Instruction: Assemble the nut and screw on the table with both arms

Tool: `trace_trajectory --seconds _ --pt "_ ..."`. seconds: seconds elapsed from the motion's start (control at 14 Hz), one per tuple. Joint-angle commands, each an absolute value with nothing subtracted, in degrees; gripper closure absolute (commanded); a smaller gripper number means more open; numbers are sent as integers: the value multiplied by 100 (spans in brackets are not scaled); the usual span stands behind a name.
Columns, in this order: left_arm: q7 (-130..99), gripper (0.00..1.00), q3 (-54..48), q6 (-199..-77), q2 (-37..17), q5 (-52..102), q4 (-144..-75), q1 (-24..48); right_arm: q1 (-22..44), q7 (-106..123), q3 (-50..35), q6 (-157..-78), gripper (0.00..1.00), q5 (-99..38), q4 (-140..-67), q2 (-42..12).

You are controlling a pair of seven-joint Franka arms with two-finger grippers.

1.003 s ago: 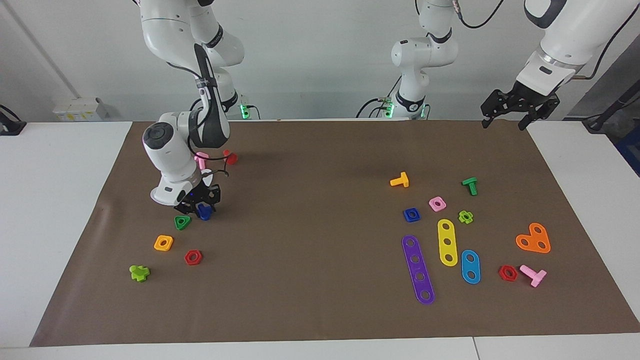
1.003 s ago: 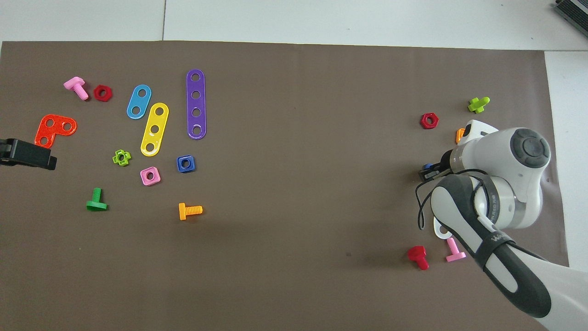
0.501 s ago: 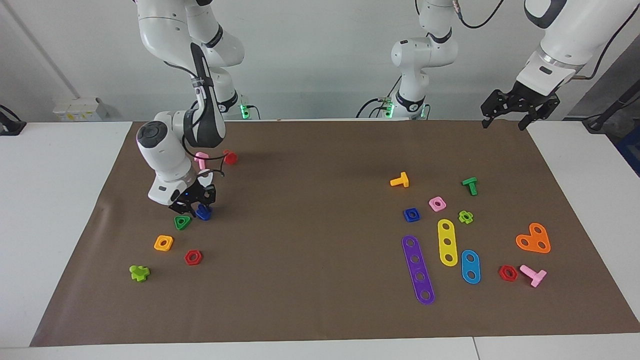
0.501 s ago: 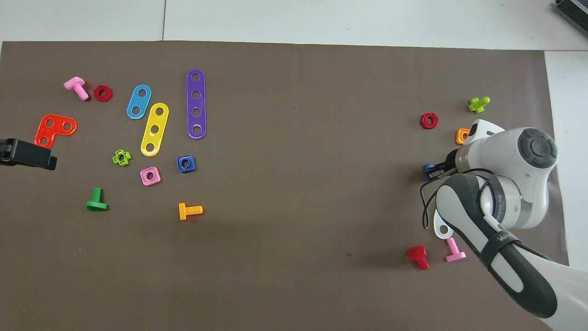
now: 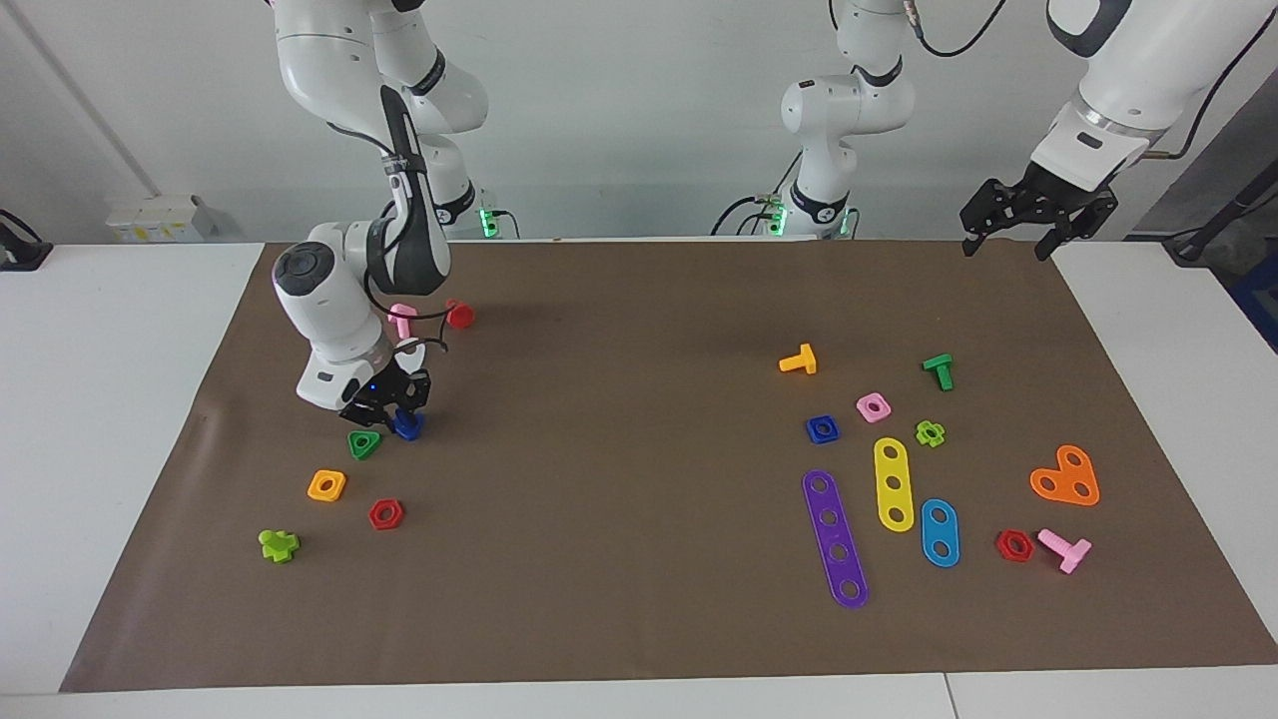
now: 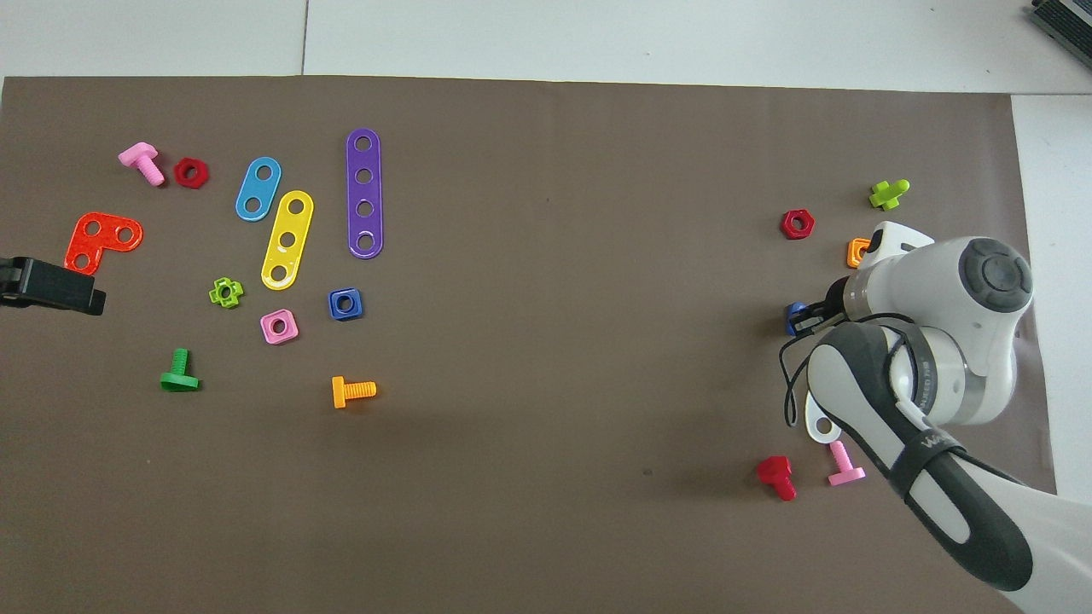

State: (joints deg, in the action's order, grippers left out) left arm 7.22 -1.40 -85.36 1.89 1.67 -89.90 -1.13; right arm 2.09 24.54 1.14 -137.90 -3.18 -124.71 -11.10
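At the right arm's end of the desk [image 5: 120,419], the right gripper [image 5: 391,409] is down on the brown mat at the screw [image 5: 407,424], beside a green triangular nut [image 5: 364,443]; whether its jaws grasp the screw I cannot tell. The blue square nut [image 5: 822,429] lies untouched toward the left arm's end, likely left for the left gripper [image 5: 1038,215], which waits raised over the mat's corner, jaws released.

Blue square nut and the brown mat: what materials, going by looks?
Blue nut: likely moulded plastic; saturated uniform colour, rounded corners, slight sheen around its round hole. Brown mat: looks like matte paper or thin sheet; flat, no glare, with a faint ripple near its edge at the right arm's end. Neither is certain.
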Motion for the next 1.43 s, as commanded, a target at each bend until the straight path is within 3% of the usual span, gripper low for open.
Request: trace_trajectory --seconds 0.0,0.29,0.57,1.0,1.15,1.36 --pt "738 0 -176 -8464 220 193 -9009 -185 202 2611 88 -13528 100 -387 -12368 -976" --pt "738 0 -176 -8464 220 193 -9009 -185 464 1359 -52 -12105 100 -395 -10858 -1072" --pt "738 0 -176 -8464 220 193 -9009 -185 1254 -742 -70 -12014 100 -387 -10030 -1326" --pt "738 0 -176 -8464 220 193 -9009 -185 2766 -3214 -79 -12216 100 -440 -8211 -3082" --pt "738 0 -176 -8455 220 193 -9009 -185 3162 -3559 -70 -12846 100 -395 -8191 -3418" --pt "738 0 -176 -8464 220 193 -9009 -185 3296 -3577 -70 -12937 100 -46 -8628 -3358"
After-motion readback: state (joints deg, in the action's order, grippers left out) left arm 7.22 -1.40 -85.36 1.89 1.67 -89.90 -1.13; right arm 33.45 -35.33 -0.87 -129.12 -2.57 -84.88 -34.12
